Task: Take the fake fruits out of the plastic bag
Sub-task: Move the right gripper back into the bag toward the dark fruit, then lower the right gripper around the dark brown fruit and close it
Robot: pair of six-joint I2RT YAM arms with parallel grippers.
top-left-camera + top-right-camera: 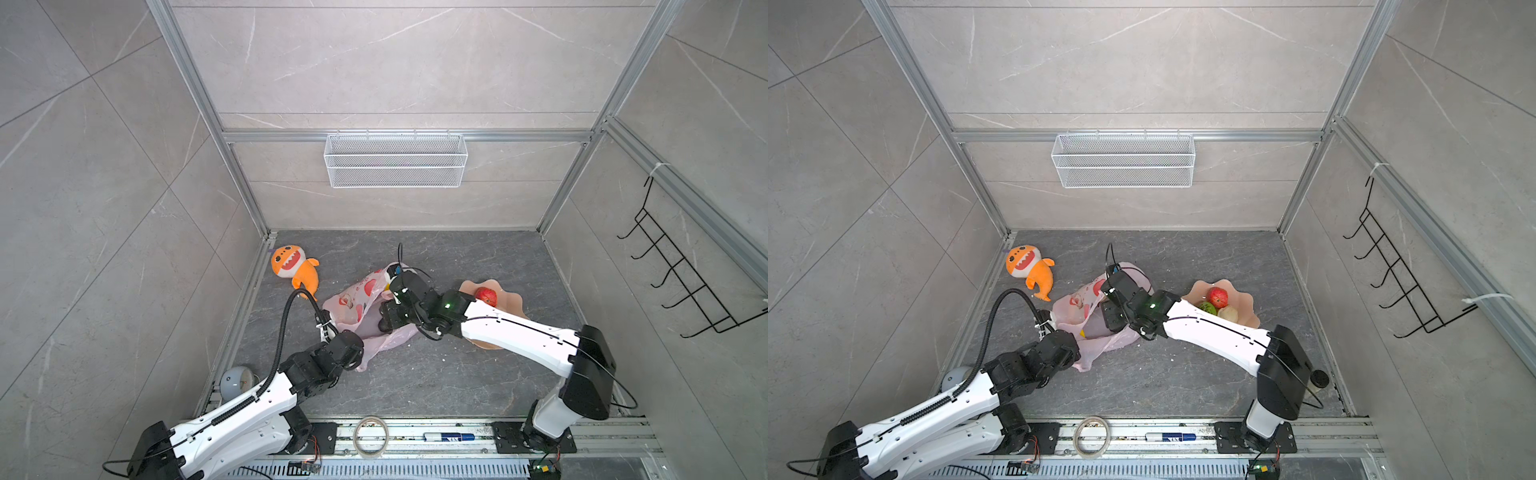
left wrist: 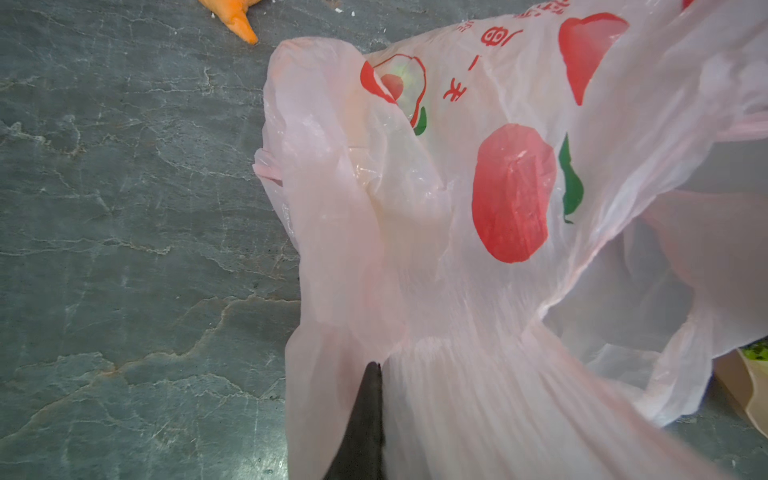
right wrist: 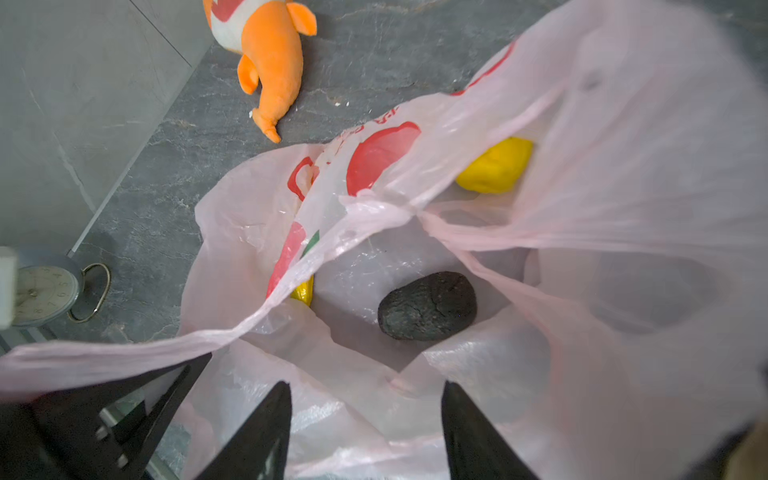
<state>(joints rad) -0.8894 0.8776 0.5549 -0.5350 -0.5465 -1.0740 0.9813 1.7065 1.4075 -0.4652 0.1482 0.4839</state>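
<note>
My right claw (image 3: 365, 386) nearest: fingers spread, empty, at plastic bag (image 3: 623, 145) mouth. Straight ahead of fingertips, on bag floor: dark avocado (image 3: 427, 306), long axis along my closing line. Beside me, left claw (image 2: 376, 370) pinches bag handle; I'm nearer.

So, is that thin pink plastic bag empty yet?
Not empty: the pink plastic bag holds a dark bumpy avocado, a round yellow lemon and part of another yellow piece.
</note>
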